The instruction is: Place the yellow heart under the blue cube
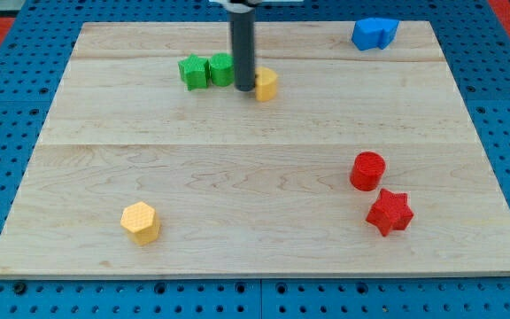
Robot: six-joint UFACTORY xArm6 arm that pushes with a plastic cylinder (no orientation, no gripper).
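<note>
My tip (243,90) touches the yellow heart (266,84) from the view's left, w/ green blocks (207,70) beside it on the wooden counter (237,177). Blue cube (374,33) sits well apart at top right; no jaws on this rod.

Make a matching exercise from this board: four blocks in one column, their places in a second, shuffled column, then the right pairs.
Blocks:
1. blue block
2. yellow hexagon
3. red star
4. yellow block

Places:
A. right beside my tip, on its view's right side
B. view's top right corner of the board
C. view's bottom left
D. just below the red cylinder, view's bottom right

Pairs: 1-B, 2-C, 3-D, 4-A
</note>
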